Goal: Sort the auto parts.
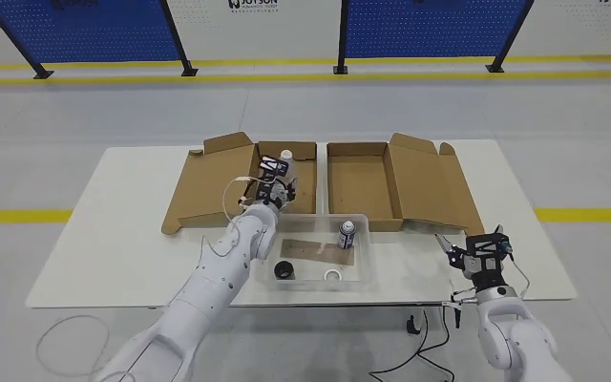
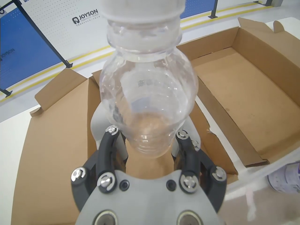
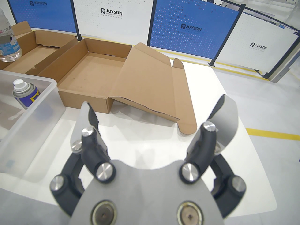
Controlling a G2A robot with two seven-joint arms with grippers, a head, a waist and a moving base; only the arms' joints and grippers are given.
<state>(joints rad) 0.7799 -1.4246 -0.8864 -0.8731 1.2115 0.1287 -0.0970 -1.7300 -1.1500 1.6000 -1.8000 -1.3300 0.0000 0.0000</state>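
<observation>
- Right box point(image 1: 358, 186) — open top admits entry from above; side walls and spread flap point(image 1: 425, 181) bound it.
- Clear bin point(image 1: 315, 218) — upright spray can point(image 1: 347, 233) blocks its right end.

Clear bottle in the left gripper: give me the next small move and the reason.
Probably lower it and let go. The left gripper is shut on the bottle, over the left cardboard box, whose floor beneath looks bare.
</observation>
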